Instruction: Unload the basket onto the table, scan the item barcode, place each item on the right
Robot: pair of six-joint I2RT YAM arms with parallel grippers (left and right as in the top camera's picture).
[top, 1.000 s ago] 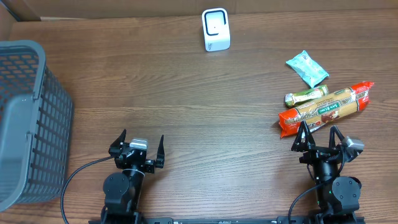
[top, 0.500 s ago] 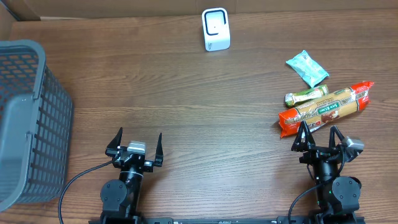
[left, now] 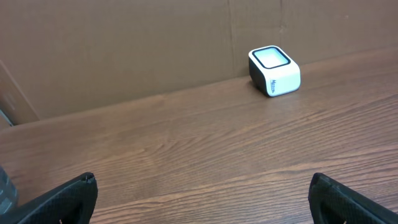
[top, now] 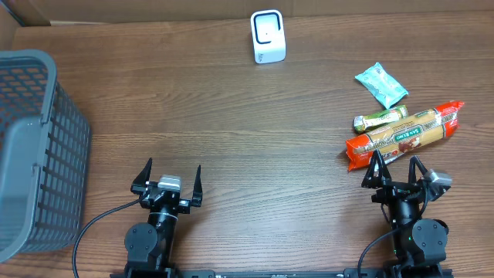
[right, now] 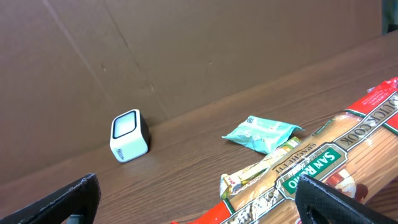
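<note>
both end effectors hover at the near edge of the brown wooden table (top: 231, 116), each with its fingers spread wide and holding nothing. the left end effector (top: 173, 168) faces open table. a grey plastic mesh basket (top: 31, 147) stands well off to its left.

the right end effector (top: 395, 159) points at a cluster of goods on the right side of the table. the long red and clear packet of spaghetti (top: 405, 136) lies slantwise just ahead of its fingertips; whether they touch it cannot be told. a small green and gold snack bar (top: 380, 119) lies along the far side of the packet, right against it. a teal foil pouch (top: 381, 85) lies a little further back, its near corner touching the bar.

the small white cube-shaped barcode scanner (top: 268, 36) stands at the far edge of the table by the brown cardboard wall (left: 124, 43), well apart from the goods and both end effectors.
</note>
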